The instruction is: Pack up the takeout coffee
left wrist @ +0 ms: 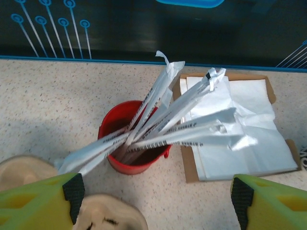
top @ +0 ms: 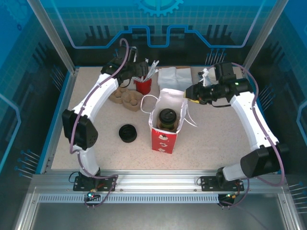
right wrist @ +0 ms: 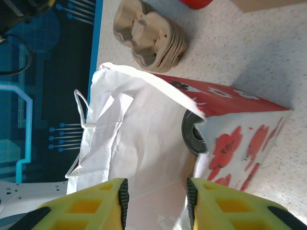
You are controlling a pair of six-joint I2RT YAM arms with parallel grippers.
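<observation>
One takeout coffee [top: 167, 118] stands upright inside the red-and-white paper bag [top: 162, 139] at the middle of the table [top: 216, 143]. Its round black lid faces up through the bag's open mouth, well below the rim. From the right wrist camera the lid's edge [right wrist: 193, 136] shows past the folded white lip of the bag [right wrist: 240, 139], whose outer wall carries red flowers.

The right gripper [top: 188, 95] hangs at the bag's far right rim, beside one of its white handles. Its yellow fingers [right wrist: 122, 196] stand part-way apart with the bag's white paper lying across the gap. I cannot tell whether either pad touches the paper.

Behind the bag, a red cup [top: 143, 85] holds a loose fan of paper-wrapped straws [left wrist: 163, 124] that lean out over its rim. The left gripper [top: 140, 71] hovers above this cup. Its fingers [left wrist: 72, 191] are spread wide, nothing is between them, and they are clear of the straws.

Just right of the red cup, a flat cardboard tray [left wrist: 187, 167] carries a pile of white napkins [left wrist: 240, 134]. Left of the bag and touching nothing else, a nested stack of pulp cup carriers [top: 125, 98] sits empty. Nearer the arm bases, a low stack of black lids [top: 127, 133] rests alone on the table.
</observation>
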